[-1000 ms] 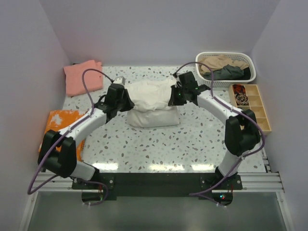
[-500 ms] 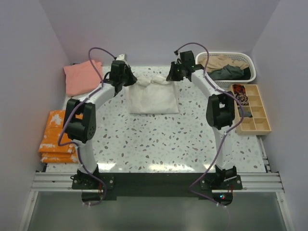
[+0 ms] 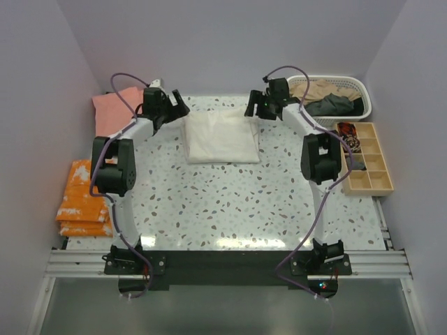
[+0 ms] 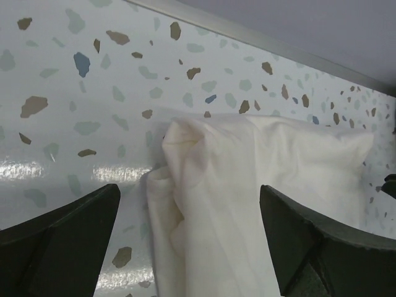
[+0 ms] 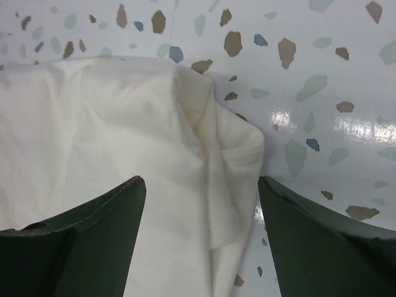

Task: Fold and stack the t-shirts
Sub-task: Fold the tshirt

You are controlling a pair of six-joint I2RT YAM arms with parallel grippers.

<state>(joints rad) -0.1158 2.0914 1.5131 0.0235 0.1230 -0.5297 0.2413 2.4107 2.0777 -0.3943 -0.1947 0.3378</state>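
Note:
A folded cream t-shirt (image 3: 220,137) lies flat at the back middle of the table. My left gripper (image 3: 177,105) hovers open at its far left corner, and in the left wrist view that bunched corner (image 4: 204,185) lies loose between the spread fingers (image 4: 62,241). My right gripper (image 3: 252,107) is open at the far right corner. The right wrist view has the cloth's corner (image 5: 229,154) below the gap, free of both fingers (image 5: 322,241). A salmon-pink t-shirt (image 3: 115,112) lies folded at the back left. Tan (image 3: 318,89) and dark grey (image 3: 334,105) t-shirts sit in the basket.
A white laundry basket (image 3: 297,82) stands at the back right. A wooden compartment tray (image 3: 370,160) lies along the right edge. A stack of orange folded cloths (image 3: 84,199) sits at the left edge. The walls close in behind and at both sides.
Both arms carried the cream shirt's edge to the far side, folding it over. Both grippers then opened and let go, and the shirt now lies flat.

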